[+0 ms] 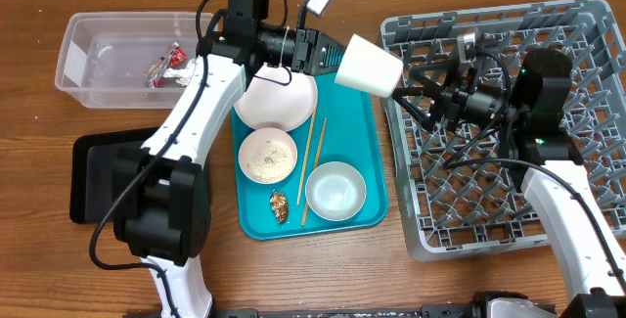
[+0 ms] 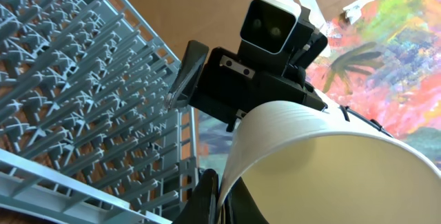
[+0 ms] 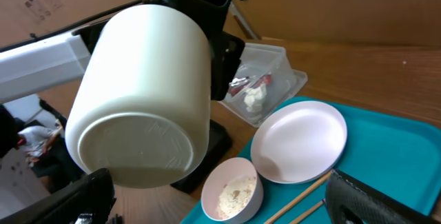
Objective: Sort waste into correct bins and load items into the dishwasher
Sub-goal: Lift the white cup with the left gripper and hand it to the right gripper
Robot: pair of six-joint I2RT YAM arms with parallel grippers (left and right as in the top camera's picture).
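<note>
Wrapper (image 1: 164,67) in the tub (image 1: 78,59), rack (image 1: 587,64) bare: the left gripper (image 1: 337,61) clenched the cup (image 1: 369,65) midair before the gaping right gripper (image 1: 416,95), while plate (image 1: 276,103), bowls (image 1: 267,155), chopsticks (image 1: 313,166) and scrap (image 1: 279,205) lay on the tray (image 1: 372,132).

I read no text or numbers anywhere; white label (image 1: 70,64) on the clear tub (image 1: 122,64) too small to read

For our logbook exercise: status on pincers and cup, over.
Left pincer shut on white cup. Right pincer open, facing cup's base, over dish rack. Cup between them.
</note>
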